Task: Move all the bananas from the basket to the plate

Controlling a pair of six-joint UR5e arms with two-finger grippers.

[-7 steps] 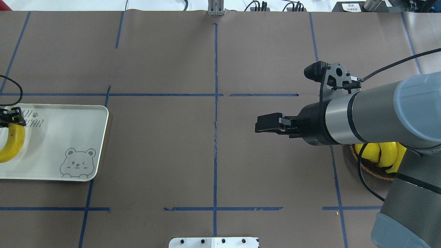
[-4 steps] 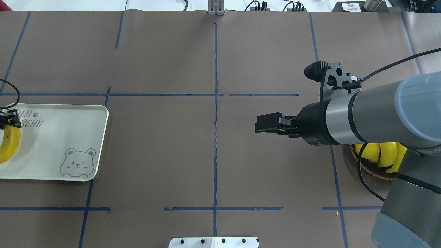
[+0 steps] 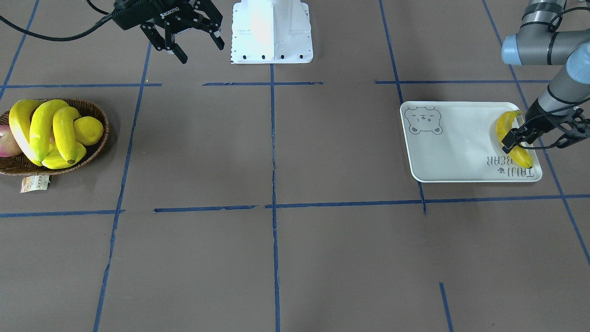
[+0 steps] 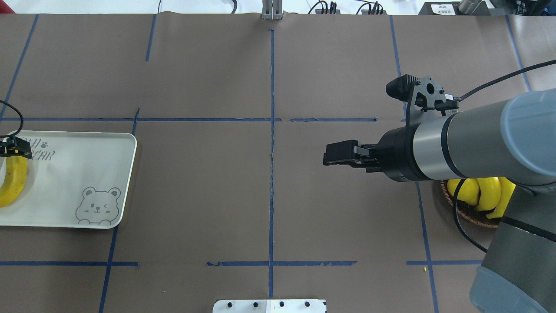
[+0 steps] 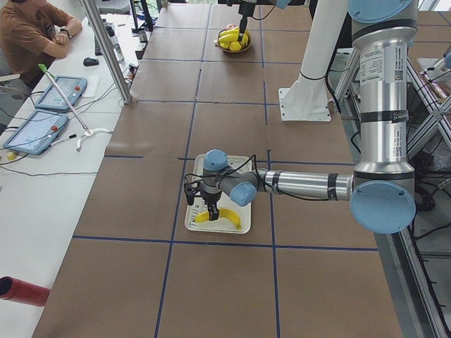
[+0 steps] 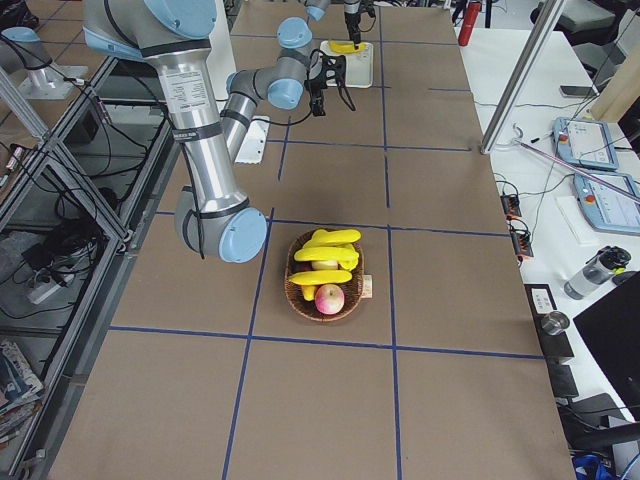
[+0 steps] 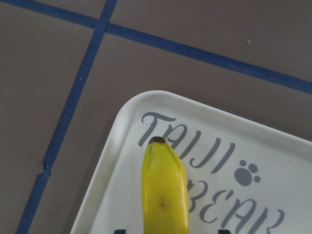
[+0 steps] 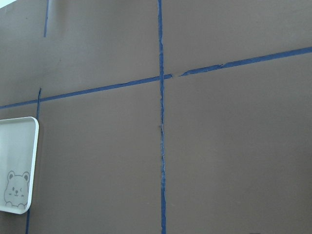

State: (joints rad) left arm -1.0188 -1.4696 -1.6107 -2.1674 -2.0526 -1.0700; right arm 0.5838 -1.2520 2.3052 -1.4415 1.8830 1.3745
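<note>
one banana (image 3: 503,124) on the plate (image 3: 461,152), left; other bananas (image 3: 41,124) in the basket (image 3: 99,138), right.

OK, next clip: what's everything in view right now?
basket: one, dark-brown wicker, robot's right side
plate: one, white, robot's left side
basket bananas: three, yellow, piled in the basket
plate banana: one, yellow, on the plate beside its lettering
lemon: one, yellow, in the basket
red fruit: one, pinkish-red, at the basket's end
paper tag: one, pale, at the basket's rim
table: one, brown with blue tape lines
person: one, brown top, at a side desk
left hand: one, black, open, straddling the plate banana
right hand: one, black, open and empty, above the table
</note>
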